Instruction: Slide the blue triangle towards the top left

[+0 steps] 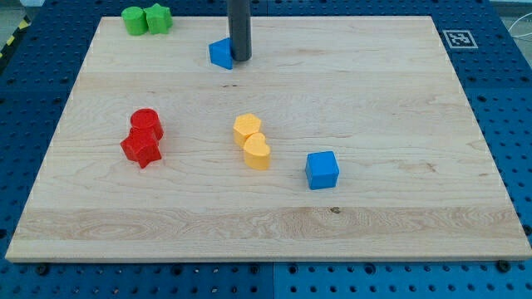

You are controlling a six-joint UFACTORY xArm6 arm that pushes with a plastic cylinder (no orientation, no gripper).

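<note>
The blue triangle [220, 53] lies near the view's top, left of centre, on the wooden board [399, 100]. My tip [240, 58] rests against the triangle's right side, touching it. The dark rod rises straight up out of the view's top. The triangle's right edge is partly hidden behind the rod.
Two green blocks [146, 19] sit side by side at the top left corner. A red cylinder [146, 123] and a red star [141, 149] touch at the left. Two yellow blocks [252, 141] sit at centre. A blue cube [322, 170] lies right of them.
</note>
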